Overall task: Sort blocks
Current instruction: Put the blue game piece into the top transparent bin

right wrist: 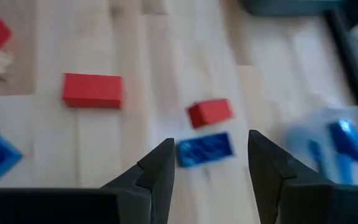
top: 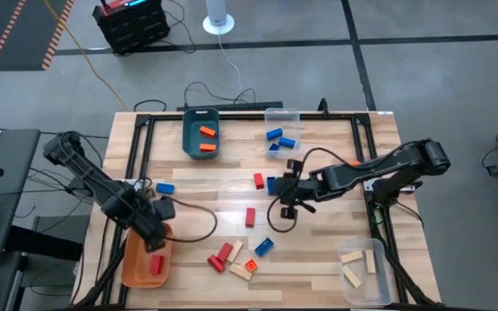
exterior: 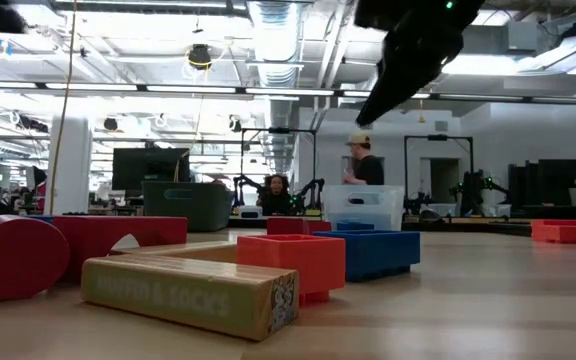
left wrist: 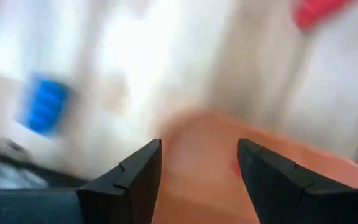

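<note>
Loose blocks lie on the wooden table: a red one [top: 258,180] beside a blue one [top: 272,184], a red one [top: 250,216], a blue one [top: 164,187], and a red, blue and wood cluster [top: 236,257] near the front. My left gripper [top: 154,238] hangs open above the orange bin [top: 137,268], which holds a red block [top: 156,264]; nothing is between its fingers [left wrist: 135,174]. My right gripper [top: 285,207] is open above mid-table. In its wrist view a blue block [right wrist: 205,149] and a red block [right wrist: 210,113] lie flat just ahead of its fingers.
A teal bin [top: 186,138] with orange blocks stands at the far edge, with a clear bin [top: 281,113] holding blue blocks next to it. Another clear bin [top: 379,276] with wood blocks sits at the near right corner. Cables run across the table's left half.
</note>
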### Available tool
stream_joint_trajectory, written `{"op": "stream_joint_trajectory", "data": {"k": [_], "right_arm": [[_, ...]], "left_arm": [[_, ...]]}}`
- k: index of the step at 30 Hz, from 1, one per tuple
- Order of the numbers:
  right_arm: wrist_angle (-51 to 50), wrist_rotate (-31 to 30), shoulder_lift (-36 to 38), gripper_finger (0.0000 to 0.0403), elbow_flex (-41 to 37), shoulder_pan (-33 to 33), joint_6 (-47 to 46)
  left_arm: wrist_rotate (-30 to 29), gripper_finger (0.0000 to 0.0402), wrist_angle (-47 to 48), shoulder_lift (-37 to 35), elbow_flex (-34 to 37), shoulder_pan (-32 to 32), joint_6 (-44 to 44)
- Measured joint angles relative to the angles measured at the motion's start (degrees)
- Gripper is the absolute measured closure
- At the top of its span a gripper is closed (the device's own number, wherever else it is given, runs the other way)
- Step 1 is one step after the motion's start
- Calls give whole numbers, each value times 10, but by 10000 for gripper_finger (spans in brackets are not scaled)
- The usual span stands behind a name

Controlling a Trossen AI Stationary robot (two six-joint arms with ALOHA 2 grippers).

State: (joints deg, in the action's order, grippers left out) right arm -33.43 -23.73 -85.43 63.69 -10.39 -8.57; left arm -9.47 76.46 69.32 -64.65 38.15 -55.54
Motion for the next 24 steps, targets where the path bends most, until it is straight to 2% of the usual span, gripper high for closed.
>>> {"op": "stream_joint_trajectory", "data": {"k": [7, 10, 12, 17, 20, 24], "right_arm": [[-68, -14, 54, 235, -2, 37, -36], [-53, 16, 55, 235, -22, 56, -28], [-19, 43, 51, 235, -43, 65, -21], [57, 71, 14, 235, -75, 75, 1], [101, 72, -10, 235, -74, 72, 22], [152, 81, -34, 235, -74, 61, 47]], "left_arm": [[-227, 196, 27, 0, 9, -37, 169], [-272, 196, 25, 0, 21, -57, 208], [-257, 196, 23, 0, 39, -87, 219], [-142, 196, -7, 0, 117, -173, 283], [-119, 196, -37, 1, 154, -224, 333], [-79, 196, -68, 2, 170, -308, 392]]}}
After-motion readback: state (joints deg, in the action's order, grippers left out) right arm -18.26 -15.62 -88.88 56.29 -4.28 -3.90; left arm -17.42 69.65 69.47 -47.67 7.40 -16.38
